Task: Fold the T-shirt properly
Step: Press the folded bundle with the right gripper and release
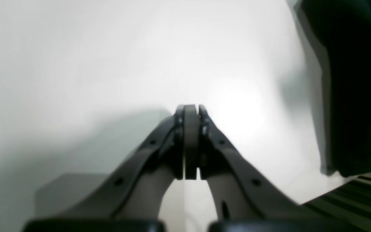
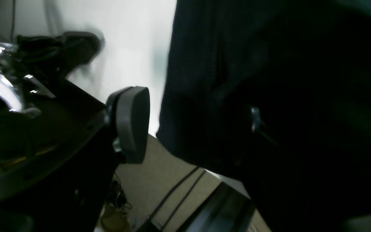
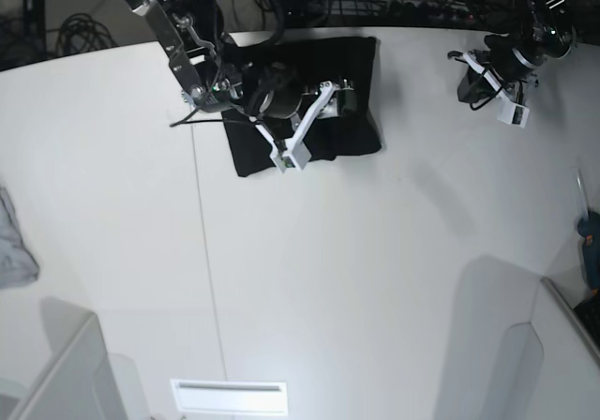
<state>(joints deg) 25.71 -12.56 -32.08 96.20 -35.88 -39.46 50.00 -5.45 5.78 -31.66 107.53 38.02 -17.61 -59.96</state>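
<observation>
The black T-shirt lies as a folded rectangle at the far middle of the white table. My right gripper hovers over its right part. In the right wrist view that gripper is open: one grey pad stands clear of the T-shirt's edge, and the other finger is lost against the dark cloth. My left gripper sits at the far right, apart from the shirt. Its wrist view shows the pads pressed together with nothing between them, and the T-shirt dark at the right edge.
A small grey cloth lies at the table's left edge. Cables run over the floor past the table's far edge. A blue object sits at the right border. A white slotted plate lies near the front.
</observation>
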